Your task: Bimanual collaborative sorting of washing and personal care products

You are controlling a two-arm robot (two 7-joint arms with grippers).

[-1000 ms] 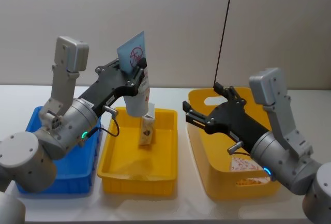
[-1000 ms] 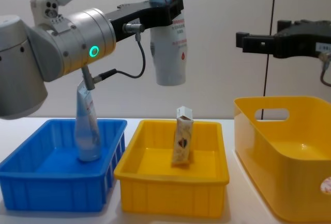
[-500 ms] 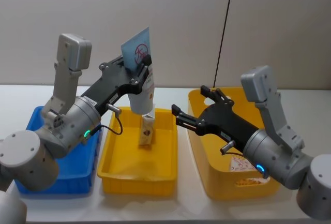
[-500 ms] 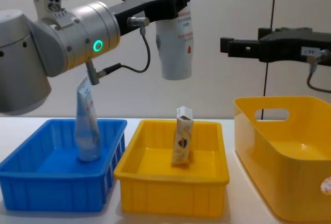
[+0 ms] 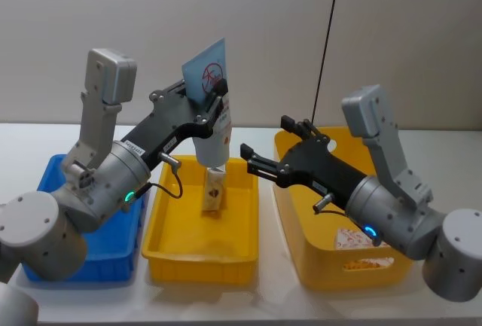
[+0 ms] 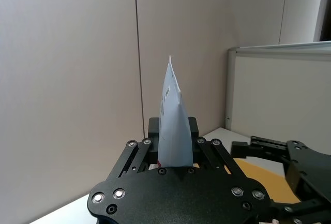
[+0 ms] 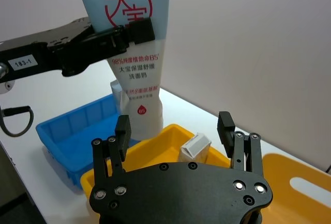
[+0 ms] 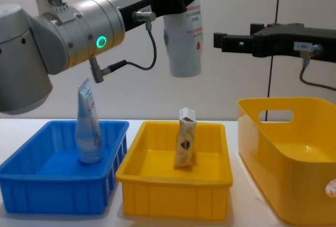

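Observation:
My left gripper (image 5: 214, 102) is shut on a tall white squeeze tube (image 5: 212, 119) with a red round logo, held cap-down high above the small yellow tray (image 5: 177, 247). The chest view shows this tube (image 8: 184, 38) hanging above a small white carton (image 8: 185, 144) that stands in the tray. My right gripper (image 5: 273, 145) is open, level with the tube and a short way to its right, not touching it. In the right wrist view the tube (image 7: 132, 63) stands beyond the open fingers (image 7: 122, 135). A second tube (image 8: 88, 127) stands in the blue bin (image 8: 58, 195).
A large yellow bin (image 5: 301, 251) sits at the right under my right arm, with a white carton with red-orange print (image 5: 354, 239) in it. The blue bin (image 5: 45, 183), yellow tray and large bin stand side by side on the white table (image 5: 22, 141).
My left arm has carried the tube to the right and slightly up. My right gripper, still open, has moved left from over the large yellow bin toward the tube.

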